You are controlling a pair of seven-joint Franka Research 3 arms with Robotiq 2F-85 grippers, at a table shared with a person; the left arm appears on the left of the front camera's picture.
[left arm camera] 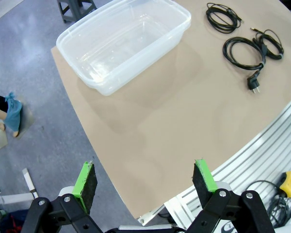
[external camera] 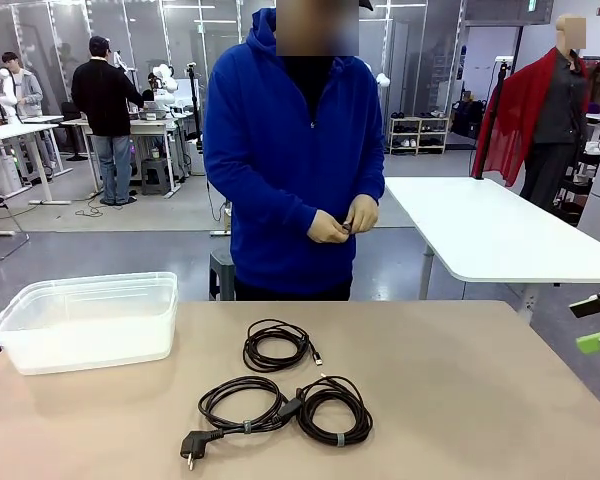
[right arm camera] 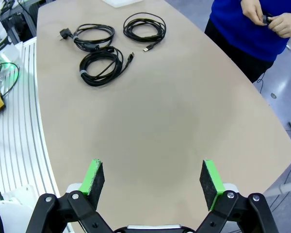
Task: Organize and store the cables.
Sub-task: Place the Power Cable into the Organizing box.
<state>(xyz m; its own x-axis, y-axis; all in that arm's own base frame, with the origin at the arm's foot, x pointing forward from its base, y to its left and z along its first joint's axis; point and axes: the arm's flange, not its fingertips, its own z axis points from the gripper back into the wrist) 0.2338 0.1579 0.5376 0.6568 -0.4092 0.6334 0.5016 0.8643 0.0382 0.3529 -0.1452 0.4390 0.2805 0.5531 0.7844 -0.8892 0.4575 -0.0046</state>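
A small cable (external camera: 276,345) lies coiled near the middle of the table (external camera: 460,400). Nearer, a cable with a wall plug (external camera: 242,404) touches a banded cable (external camera: 333,411) on its right. A clear plastic box (external camera: 85,320) stands at the far left, well apart. The left gripper (left arm camera: 145,182) and right gripper (right arm camera: 153,182) hang above the table, fingers wide, holding nothing. The person's hands (external camera: 345,222) meet at the far side.
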